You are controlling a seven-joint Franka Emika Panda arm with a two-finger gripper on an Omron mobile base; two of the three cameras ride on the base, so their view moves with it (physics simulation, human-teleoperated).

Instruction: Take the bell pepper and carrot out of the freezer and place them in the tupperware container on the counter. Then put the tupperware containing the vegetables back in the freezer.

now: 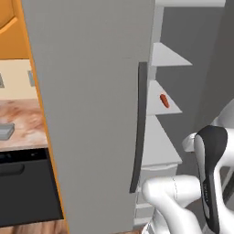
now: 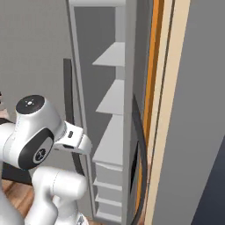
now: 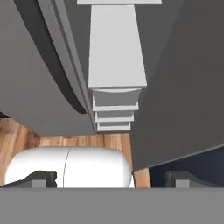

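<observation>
1. The scene is a kitchen with a wooden floor point(image 3: 65, 141) and a pinkish-brown marbled counter point(image 1: 27, 119) at the far left below orange cabinets, with a black dishwasher front point(image 1: 27, 187) under it.
2. The freezer point(image 1: 96, 114) is the tall grey appliance in the middle. Its door stands open toward the camera, and the long dark curved handle point(image 1: 138, 128) runs down the door edge.
3. Inside, pale grey shelves point(image 1: 162, 141) step up one above the other. The carrot point(image 1: 164, 101) lies on a middle shelf, near the front edge, a small orange-red piece. It is well apart from the arm.
4. I cannot find the bell pepper on the shelves that are visible; probably it is hidden by the door or lies deeper inside.
5. The tupperware container point(image 1: 6, 130) rests on the counter at the far left, just beside the freezer door. I think it waits there to receive the vegetables.
6. The arm is folded low in front of the open freezer. In the hand view the gripper point(image 3: 109, 180) looks toward the lower shelves and the floor; its two fingertips are wide apart with nothing between them.
7. In my judgement the task is at its beginning: the door is open, but no vegetable is taken yet. The next move needs the hand to rise to the carrot's shelf.
</observation>
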